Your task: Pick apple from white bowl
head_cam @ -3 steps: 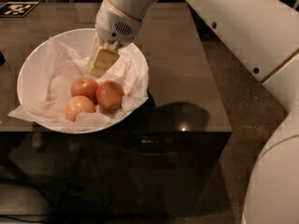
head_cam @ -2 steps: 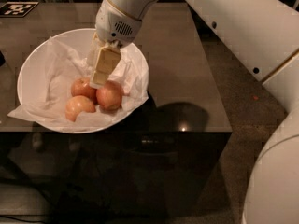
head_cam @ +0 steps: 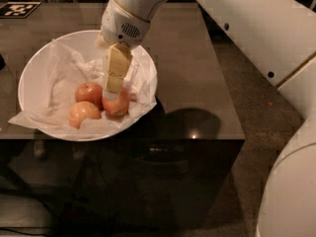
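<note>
In the only view, the white bowl (head_cam: 144, 63) sits on a dark table (head_cam: 190, 68) near its front edge, lined with crumpled paper (head_cam: 57, 75). Three apples lie together in it. The arm (head_cam: 143, 4) reaches down from above, and the gripper (head_cam: 113, 93) is inside the bowl, right over the apple (head_cam: 121, 107), the reddest one, on the right of the cluster. The gripper is open. A duller red apple (head_cam: 88, 92) and a paler apple (head_cam: 82, 113) lie just beside it on the left.
</note>
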Robot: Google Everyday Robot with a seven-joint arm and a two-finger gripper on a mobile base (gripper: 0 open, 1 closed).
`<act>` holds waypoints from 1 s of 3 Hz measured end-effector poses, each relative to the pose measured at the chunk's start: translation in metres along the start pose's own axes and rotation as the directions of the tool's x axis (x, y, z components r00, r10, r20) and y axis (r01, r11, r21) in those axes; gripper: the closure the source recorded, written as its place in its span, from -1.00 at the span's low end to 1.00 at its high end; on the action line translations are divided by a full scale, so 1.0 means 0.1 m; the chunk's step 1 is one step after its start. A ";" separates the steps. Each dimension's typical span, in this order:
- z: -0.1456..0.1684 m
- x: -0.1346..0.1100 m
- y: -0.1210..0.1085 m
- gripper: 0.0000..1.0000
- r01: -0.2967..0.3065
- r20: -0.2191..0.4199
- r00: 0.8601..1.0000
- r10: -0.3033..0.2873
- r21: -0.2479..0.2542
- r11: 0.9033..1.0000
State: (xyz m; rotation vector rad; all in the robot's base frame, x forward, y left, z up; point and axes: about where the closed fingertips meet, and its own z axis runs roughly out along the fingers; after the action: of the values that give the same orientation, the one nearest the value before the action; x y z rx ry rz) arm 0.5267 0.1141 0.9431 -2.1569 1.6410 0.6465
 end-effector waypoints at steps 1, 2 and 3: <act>0.05 0.06 0.02 -1.00 -0.016 -0.017 1.000 0.017 0.023 1.000; 0.14 0.18 0.10 -1.00 -0.056 -0.037 0.998 0.058 0.040 0.998; 0.21 0.26 0.16 -1.00 -0.082 -0.047 0.995 0.084 0.046 0.996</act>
State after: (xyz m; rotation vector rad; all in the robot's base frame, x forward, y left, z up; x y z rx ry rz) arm 0.5141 0.1001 0.9106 -2.0988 1.7612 0.5798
